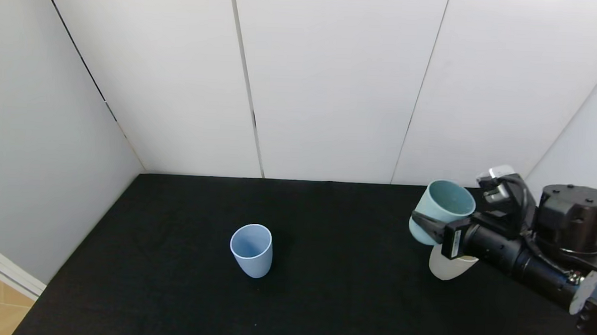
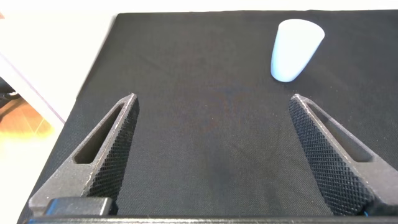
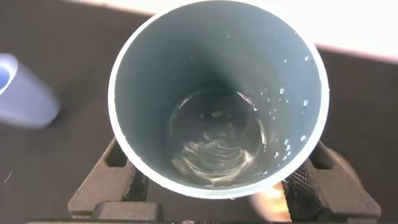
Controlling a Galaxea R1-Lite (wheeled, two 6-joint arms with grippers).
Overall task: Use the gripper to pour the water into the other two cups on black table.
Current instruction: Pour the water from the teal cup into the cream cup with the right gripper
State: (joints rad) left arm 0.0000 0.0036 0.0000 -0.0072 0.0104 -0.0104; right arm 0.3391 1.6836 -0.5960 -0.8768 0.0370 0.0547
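Note:
My right gripper (image 1: 434, 225) is shut on the teal-green tumbler (image 1: 441, 210) and holds it lifted off the black table (image 1: 333, 290), just above the cream-white cup (image 1: 445, 268), which it mostly hides. In the right wrist view the gripper (image 3: 217, 182) clasps the tumbler (image 3: 149, 74); a little clear water (image 3: 214, 143) lies at its bottom, with drops on the inner wall. The cream-white cup (image 3: 268, 202) peeks out below the rim. The pale blue cup (image 1: 251, 250) stands alone mid-table. My left gripper (image 2: 212, 99) is open and empty well above the table, out of the head view.
White wall panels (image 1: 332, 88) close the table's back and sides. The table's left edge (image 1: 36, 297) drops to a wooden floor. The pale blue cup also shows in the left wrist view (image 2: 297, 48) and the right wrist view (image 3: 22, 93).

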